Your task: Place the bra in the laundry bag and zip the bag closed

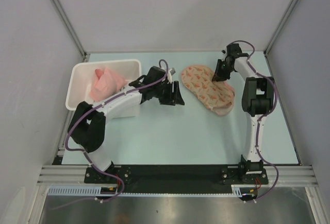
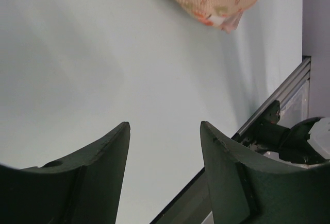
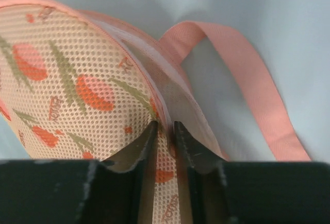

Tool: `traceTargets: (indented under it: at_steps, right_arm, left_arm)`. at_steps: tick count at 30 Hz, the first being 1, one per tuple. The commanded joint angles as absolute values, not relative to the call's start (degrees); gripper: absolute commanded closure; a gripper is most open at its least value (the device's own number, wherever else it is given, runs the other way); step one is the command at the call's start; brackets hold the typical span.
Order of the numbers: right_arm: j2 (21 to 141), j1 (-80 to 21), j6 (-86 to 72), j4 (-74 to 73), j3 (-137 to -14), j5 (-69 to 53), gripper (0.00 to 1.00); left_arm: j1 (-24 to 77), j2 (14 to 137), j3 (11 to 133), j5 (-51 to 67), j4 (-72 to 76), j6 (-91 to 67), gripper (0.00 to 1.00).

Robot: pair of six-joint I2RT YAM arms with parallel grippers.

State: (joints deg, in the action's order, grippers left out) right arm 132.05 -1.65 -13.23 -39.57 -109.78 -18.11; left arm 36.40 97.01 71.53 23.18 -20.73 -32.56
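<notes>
Fingers of our left gripper (image 2: 165,126) stood spread wide and empty above the table (image 1: 170,131), just left of the laundry bag (image 1: 209,87). We saw that bag lying flat mid-table, right of the white bin (image 1: 82,72) holding pink cloth (image 1: 105,82). At its far edge our right gripper (image 3: 165,126) was pinched nearly closed on the bag's rim, beside a peach strap (image 3: 247,74)

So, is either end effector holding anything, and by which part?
The right end effector pinches the laundry bag at its rim; the left end effector holds nothing.
</notes>
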Motion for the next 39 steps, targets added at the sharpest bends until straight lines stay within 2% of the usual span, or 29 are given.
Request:
traceTargets:
  at_steps: [1, 5, 9, 13, 16, 20, 27, 34, 39]
  right_arm:
    - [131.1, -1.0, -12.5, -47.5, -115.4, -10.9, 0.71]
    - [128.6, -0.4, -13.1, -54.7, -119.6, -6.2, 0.48]
    - [123.2, 1.2, -15.4, -56.4, -116.9, -6.8, 0.36]
    - [116.3, 4.0, -23.7, -44.5, -102.4, -16.1, 0.35]
    - [116.1, 4.5, -30.7, -34.6, -99.9, -15.8, 0.36]
    - [122.8, 3.4, -39.1, -29.3, -106.1, -13.8, 0.42]
    - [138.2, -2.0, -40.1, -30.7, -125.0, -8.5, 0.42]
    - [144.6, -3.9, -40.7, -30.3, -129.4, -11.0, 0.44]
    - [147.2, -5.0, -39.5, -35.3, -130.7, -16.6, 0.45]
  left_arm:
    - [33.8, 100.2, 76.3, 23.5, -16.2, -32.3, 0.38]
    - [32.7, 106.9, 82.9, 25.6, -12.7, -31.8, 0.37]
    - [31.6, 115.6, 90.1, 27.3, -10.7, -32.0, 0.31]
    - [30.2, 120.4, 97.7, 27.0, -10.4, -30.7, 0.30]
    - [28.7, 121.4, 99.8, 29.4, -10.2, -32.0, 0.34]
    - [28.8, 116.0, 96.2, 29.6, -11.2, -32.1, 0.35]
    - [31.5, 98.8, 78.9, 28.5, -12.3, -31.4, 0.35]
    - [33.8, 86.0, 62.9, 28.5, -12.7, -32.8, 0.35]
    - [33.7, 81.7, 58.9, 27.2, -12.6, -32.8, 0.34]
